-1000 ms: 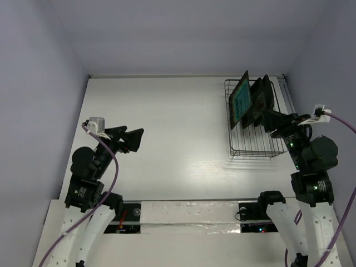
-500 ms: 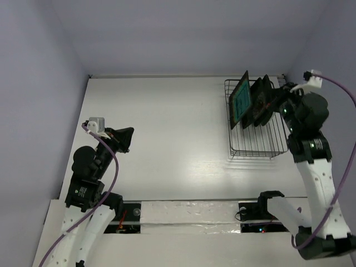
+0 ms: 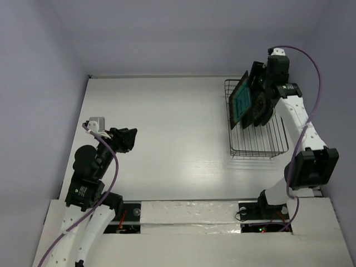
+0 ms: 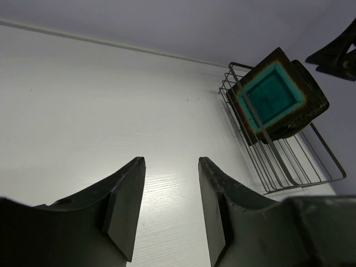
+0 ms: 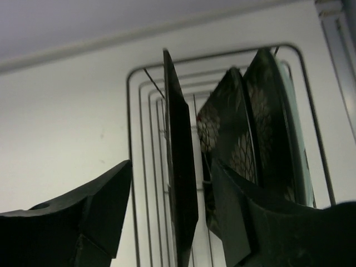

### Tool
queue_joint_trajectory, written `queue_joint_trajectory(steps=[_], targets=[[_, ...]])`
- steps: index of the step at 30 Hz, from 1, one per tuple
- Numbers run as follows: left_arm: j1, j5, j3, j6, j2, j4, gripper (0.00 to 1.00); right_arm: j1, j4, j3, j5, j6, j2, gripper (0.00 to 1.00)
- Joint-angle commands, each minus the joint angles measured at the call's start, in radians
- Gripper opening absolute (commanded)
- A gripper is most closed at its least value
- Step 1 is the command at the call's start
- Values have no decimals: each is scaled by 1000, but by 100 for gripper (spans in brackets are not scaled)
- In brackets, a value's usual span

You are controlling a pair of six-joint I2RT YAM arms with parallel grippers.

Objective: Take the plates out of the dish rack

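The right pincer (image 5: 171, 162) is open wide and holds nothing. It hangs over the rack (image 3: 257, 146). The teal plate (image 5: 181, 211) stands on its edge in the rack, right between the two fingers. I cannot tell if they touch it. The flower plates (image 5: 233, 133) stand just beside one finger. The left pincer (image 4: 171, 161) is partly open and empty, with the rack far ahead of it.
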Motion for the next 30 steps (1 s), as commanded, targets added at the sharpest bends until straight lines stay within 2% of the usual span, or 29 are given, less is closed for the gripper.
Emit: queue_joint_trajectory(steps=[1,6,10,14,16,20,25,30], targets=[[-6,2,-7,0,8,30,40,-6,-77,58,15,-48,38,63],[-6,6,-6,6,7,31,41,14,-76,55,50,-46,101,59],[-6,8,-7,4,2,31,41,46,-105,96,87,-63,172,47],[-6,6,-7,4,-2,33,42,74,-140,140,147,-81,225,41],[-6,6,-7,4,-2,33,42,87,-149,151,171,-92,238,36],[-6,5,-7,4,-4,31,43,117,-181,176,248,-104,261,18],[-6,6,-6,6,-5,34,43,139,-201,208,331,-134,258,0],[-6,2,-7,4,-8,34,43,159,-180,242,372,-167,229,0]])
